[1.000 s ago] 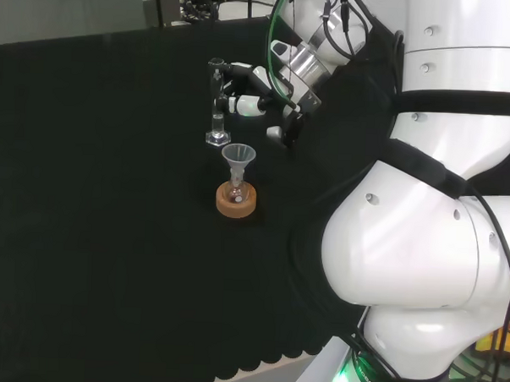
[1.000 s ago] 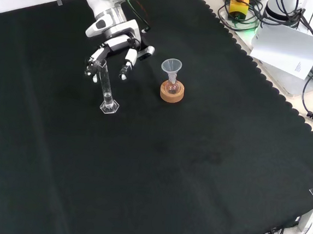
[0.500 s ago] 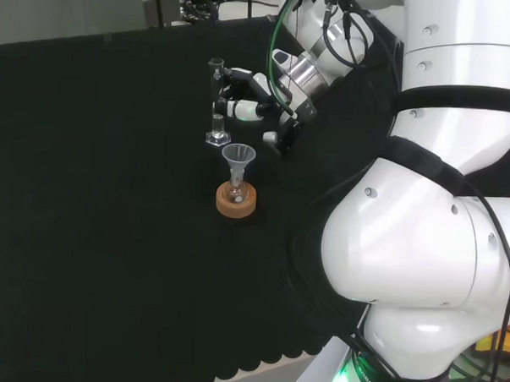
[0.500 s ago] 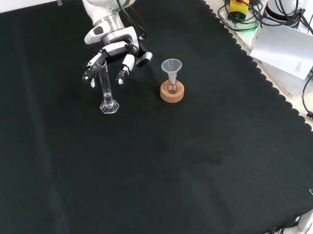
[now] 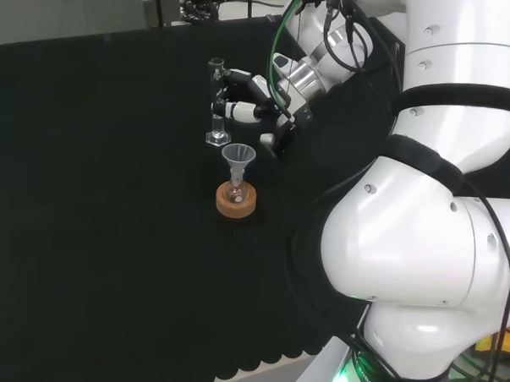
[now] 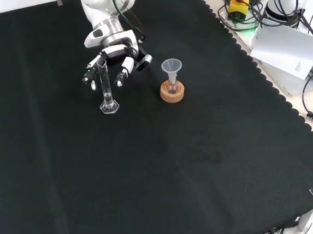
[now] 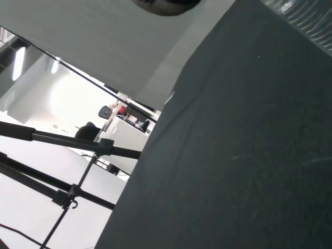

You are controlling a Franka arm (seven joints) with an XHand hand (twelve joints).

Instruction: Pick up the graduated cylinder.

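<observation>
Standing upright on the black-clothed worktop point(image 6: 208, 154), a clear graduated cylinder point(image 6: 105, 88) rested on its base, left of a funnel point(image 6: 171, 69) in a cork ring point(image 6: 172, 92) in the front view. Behind it, the hand point(image 6: 113, 58) hovered, fingers point(image 6: 122, 73) spread around the cylinder's top, not visibly gripping.

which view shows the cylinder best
The front view: the whole cylinder shows, from its top among the hand's fingers to its base on the cloth. The head view shows it smaller and fainter. The wrist view looks across cloth.
</observation>
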